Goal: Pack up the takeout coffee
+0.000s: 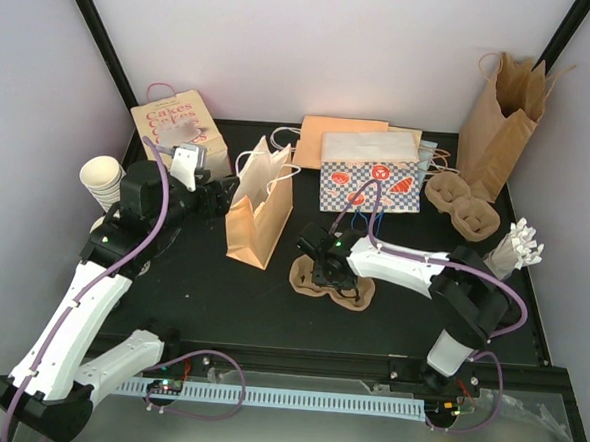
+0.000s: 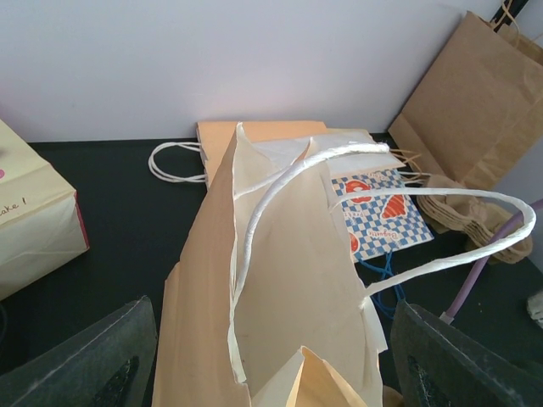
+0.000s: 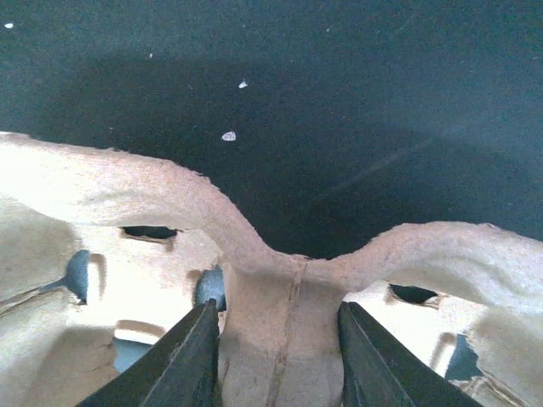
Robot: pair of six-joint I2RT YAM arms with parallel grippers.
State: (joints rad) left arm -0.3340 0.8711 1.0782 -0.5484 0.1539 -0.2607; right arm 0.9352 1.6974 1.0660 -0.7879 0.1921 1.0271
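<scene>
the left gripper [image 1: 223,196] sits just beside the upright tan paper bag [image 1: 258,215], on its left. its fingers [image 2: 93,360] are spread wide, level with the bag's open top, and hold nothing. the bag's white twisted handles [image 2: 280,182] arch up in front of the wrist camera.

the right gripper [image 3: 278,318] is down over the cardboard cup carrier [image 1: 359,296], which lies flat on the black table [image 1: 201,290] right of the bag. its two fingers [image 3: 188,360] are partly closed and straddle the raised middle ridge between the carrier's cup wells. whether they pinch it or only flank it, i cannot tell.

the takeout coffee – the lidded cup – cannot be made out in any view.
</scene>
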